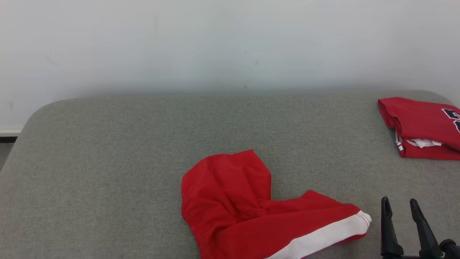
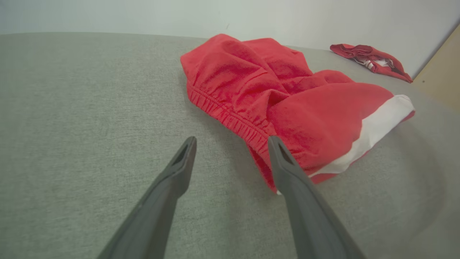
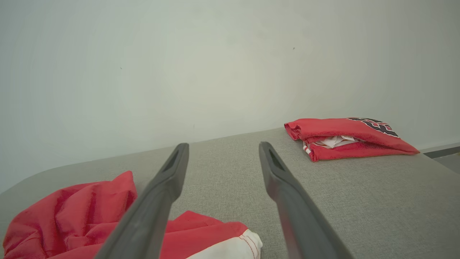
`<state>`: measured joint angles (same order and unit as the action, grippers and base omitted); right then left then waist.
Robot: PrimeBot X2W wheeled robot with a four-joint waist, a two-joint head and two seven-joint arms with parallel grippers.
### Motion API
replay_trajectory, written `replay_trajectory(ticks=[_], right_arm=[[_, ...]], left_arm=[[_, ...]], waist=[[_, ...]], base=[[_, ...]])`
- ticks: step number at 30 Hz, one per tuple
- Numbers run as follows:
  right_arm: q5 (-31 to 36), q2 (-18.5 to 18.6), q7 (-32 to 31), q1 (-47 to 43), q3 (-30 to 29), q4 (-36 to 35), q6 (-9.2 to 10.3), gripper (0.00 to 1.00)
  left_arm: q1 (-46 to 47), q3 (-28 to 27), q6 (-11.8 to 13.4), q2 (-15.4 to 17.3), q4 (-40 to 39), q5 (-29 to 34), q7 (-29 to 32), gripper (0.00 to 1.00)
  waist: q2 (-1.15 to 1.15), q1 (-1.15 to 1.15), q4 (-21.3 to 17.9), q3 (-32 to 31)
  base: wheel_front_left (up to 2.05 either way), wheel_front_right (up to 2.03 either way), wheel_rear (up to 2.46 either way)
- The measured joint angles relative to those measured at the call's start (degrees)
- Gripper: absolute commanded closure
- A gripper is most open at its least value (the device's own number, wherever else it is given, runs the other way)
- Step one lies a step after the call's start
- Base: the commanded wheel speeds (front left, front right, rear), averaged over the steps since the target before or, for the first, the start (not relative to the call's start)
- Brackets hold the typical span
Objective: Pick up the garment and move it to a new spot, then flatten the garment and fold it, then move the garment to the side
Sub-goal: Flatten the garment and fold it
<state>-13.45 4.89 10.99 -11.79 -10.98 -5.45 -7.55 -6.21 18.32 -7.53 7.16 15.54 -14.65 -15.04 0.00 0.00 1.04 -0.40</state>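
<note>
In the head view the garment [image 1: 244, 208], red shorts with a white band along one leg, lies crumpled on the grey padded table [image 1: 107, 162] at about six o'clock, its lower part cut off by the bottom edge. A folded red cloth [image 1: 424, 126] with dark lettering sits well apart from it at three o'clock, by the table's far right rim. The right gripper [image 1: 399, 199] rises at five o'clock, just beside the white-banded leg end, its two dark fingers spread wide with nothing between them. In the left wrist view the left gripper [image 2: 231, 140] stands fully spread and empty over the table [image 2: 72, 108]. The garment [image 2: 287, 90] fills the one-to-two o'clock area, its gathered waistband running down toward the finger at five o'clock, which overlaps the cloth's edge; I cannot tell whether it touches. The folded red cloth [image 2: 370, 59] lies far off at two o'clock. In the right wrist view the right gripper [image 3: 222, 145] is likewise wide apart and holding nothing, pointing at the pale wall [image 3: 179, 72]. The garment [image 3: 72, 216] lies at seven o'clock, partly behind the left-hand finger, and the folded red cloth [image 3: 345, 136] rests on the table [image 3: 359, 201] at three o'clock.
</note>
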Motion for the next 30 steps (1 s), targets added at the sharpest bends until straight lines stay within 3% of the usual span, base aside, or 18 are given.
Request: replay_trajectory(ticks=[6, 18, 20, 21, 30], right_arm=[[-0.2, 0.4, 0.6, 0.2, -0.3, 0.6, 0.00, 0.00], [-0.3, 0.9, 0.6, 1.6, 0.6, 0.8, 0.00, 0.00], [-0.3, 1.0, 0.6, 1.8, 0.6, 0.8, 0.00, 0.00], [-0.3, 1.0, 0.6, 1.9, 0.6, 0.7, 0.00, 0.00], [-0.3, 0.9, 1.1, 3.5, 1.5, 2.0, 0.00, 0.00]], left_arm=[[0.6, 7.6, 0.0, 0.8, 4.3, -3.0, 0.0, 0.00], [7.5, 11.1, 0.0, 0.8, 10.4, -7.6, 0.0, 0.00], [9.0, 11.3, 0.0, 1.2, 11.4, -8.7, 0.0, 0.72], [9.8, 11.3, 0.0, 1.4, 11.8, -9.1, 0.0, 1.00], [19.1, 9.3, 0.0, 7.3, 12.2, -10.2, 0.0, 1.00]], waist=[[0.00, 0.00, -1.4, 0.7], [0.00, 0.00, -3.7, 2.5], [0.00, 0.00, -4.0, 2.9], [0.00, 0.00, -4.1, 3.1], [0.00, 0.00, -4.5, 4.6]], base=[[0.00, 0.00, 0.00], [0.00, 0.00, 0.00], [0.00, 0.00, 0.00], [0.00, 0.00, 0.00], [0.00, 0.00, 0.00]])
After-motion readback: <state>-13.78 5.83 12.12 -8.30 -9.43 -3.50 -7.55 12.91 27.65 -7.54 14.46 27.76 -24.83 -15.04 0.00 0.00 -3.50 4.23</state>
